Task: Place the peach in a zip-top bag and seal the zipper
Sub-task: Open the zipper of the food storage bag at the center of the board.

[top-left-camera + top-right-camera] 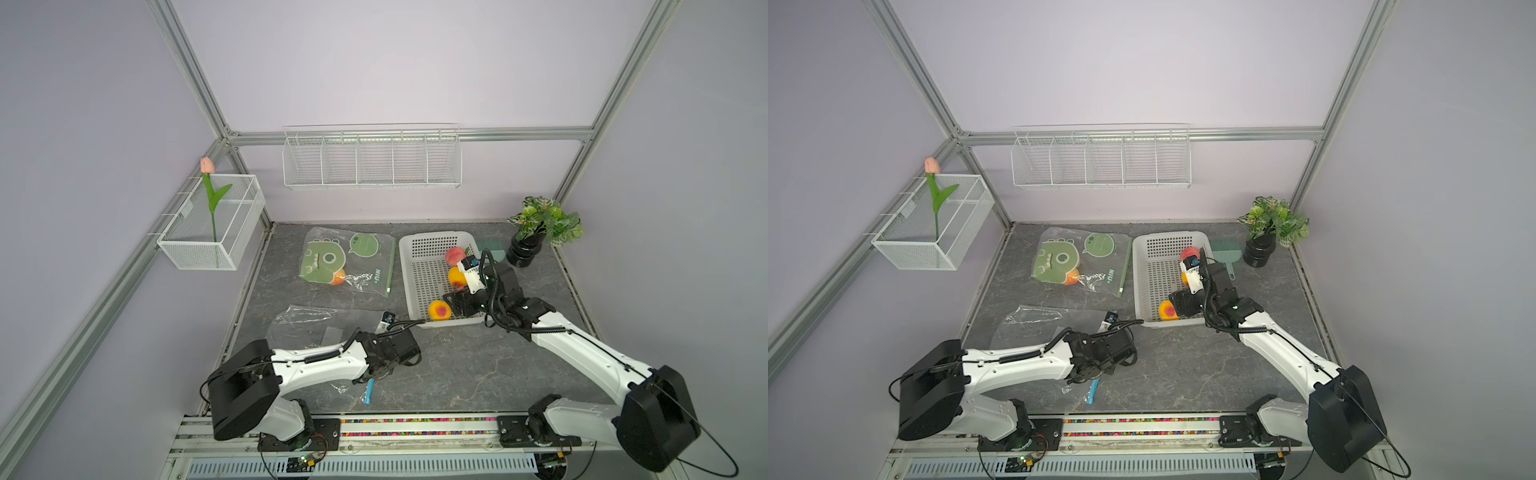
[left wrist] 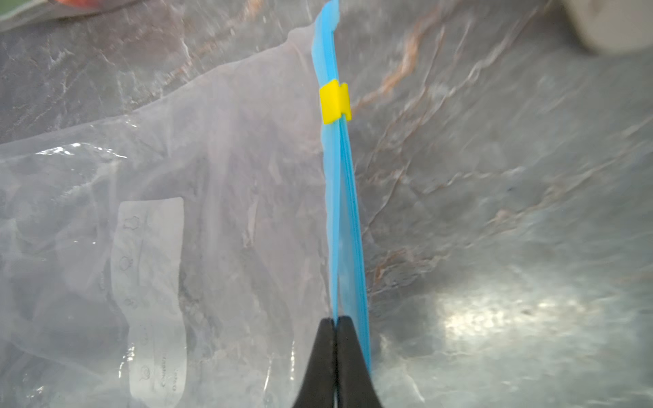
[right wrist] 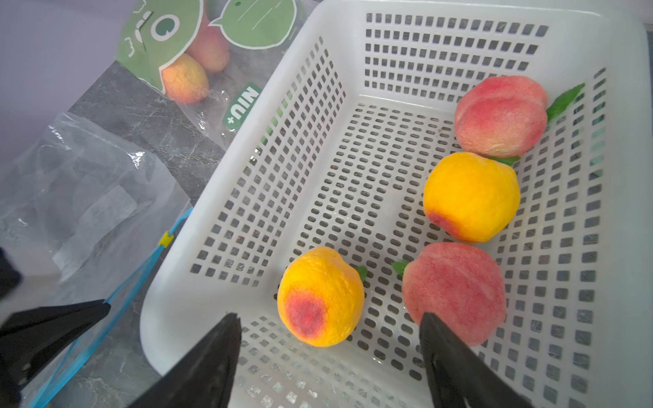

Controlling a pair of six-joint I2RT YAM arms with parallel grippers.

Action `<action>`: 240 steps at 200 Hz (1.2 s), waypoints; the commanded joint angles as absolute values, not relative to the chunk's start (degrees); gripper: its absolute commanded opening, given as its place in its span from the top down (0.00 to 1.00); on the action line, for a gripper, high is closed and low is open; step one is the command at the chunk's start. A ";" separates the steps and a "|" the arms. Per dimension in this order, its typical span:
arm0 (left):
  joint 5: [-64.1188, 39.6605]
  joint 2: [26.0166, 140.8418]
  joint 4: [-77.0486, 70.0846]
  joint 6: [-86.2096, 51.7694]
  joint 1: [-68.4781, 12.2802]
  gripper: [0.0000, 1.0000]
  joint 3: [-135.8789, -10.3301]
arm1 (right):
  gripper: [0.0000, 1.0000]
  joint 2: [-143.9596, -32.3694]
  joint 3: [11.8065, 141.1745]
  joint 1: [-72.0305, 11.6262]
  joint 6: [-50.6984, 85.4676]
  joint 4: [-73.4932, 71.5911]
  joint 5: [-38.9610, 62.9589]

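Bright, even light; left wrist view blurred, glare on the tabletop point(image 2: 494, 318).

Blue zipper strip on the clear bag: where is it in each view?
Both top views: blue zipper strip pokes out under the left arm.
Left wrist: through mid-frame, pinched in shut jaws.
Right wrist: diagonal beside the white basket.
Shared landmark: white basket, blurred at the left wrist frame edge.

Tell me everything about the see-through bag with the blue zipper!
The bag is thin, crinkly, see-through plastic with a pale label on it. It looks empty and lies crumpled on the grey table. A blue zipper strip runs along one edge, with a yellow slider partway along. The left gripper is shut on that strip, near one end.
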State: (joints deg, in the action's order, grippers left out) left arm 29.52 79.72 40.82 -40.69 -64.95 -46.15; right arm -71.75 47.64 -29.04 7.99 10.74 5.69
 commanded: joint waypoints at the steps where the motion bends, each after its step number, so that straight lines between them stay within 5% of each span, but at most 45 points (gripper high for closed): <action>1: 28.17 73.87 39.28 -43.24 -62.13 1.00 -47.86 | 0.18 -73.48 49.81 -30.87 9.25 8.59 9.75; 58: 27.36 62.32 35.89 -44.63 -56.56 1.00 -47.86 | 0.19 -81.90 56.21 -37.93 11.86 3.79 15.79; 144: 23.66 60.29 34.01 -44.30 -52.95 1.00 -51.71 | 0.25 -95.47 67.59 -45.76 13.02 2.04 21.24; 240: 24.12 60.72 36.01 -44.36 -52.35 1.00 -53.80 | 0.30 -99.38 70.93 -47.31 13.20 5.57 15.46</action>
State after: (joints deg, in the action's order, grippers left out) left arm 22.24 60.66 34.33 -43.09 -52.73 -51.96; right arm -99.68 70.17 -46.98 12.03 3.68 18.81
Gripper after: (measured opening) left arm 0.046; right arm 0.698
